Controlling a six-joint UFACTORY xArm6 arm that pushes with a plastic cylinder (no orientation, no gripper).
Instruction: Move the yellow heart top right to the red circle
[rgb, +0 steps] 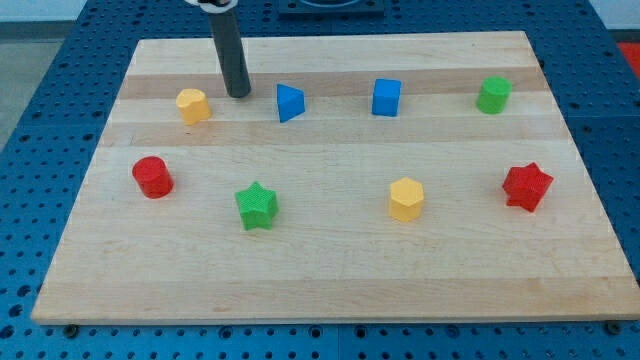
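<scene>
just left of my tip (238, 94), the yellow heart (193, 105)

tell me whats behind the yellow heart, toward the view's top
Behind the yellow heart only bare board shows, up to the far edge. My tip stands apart at the heart's upper right, not touching. The rod covers a strip of board behind it; nothing can be seen there.

My dark rod stands nearly upright, my tip (239, 94) resting on the board just right of the yellow heart (193, 105).
</scene>
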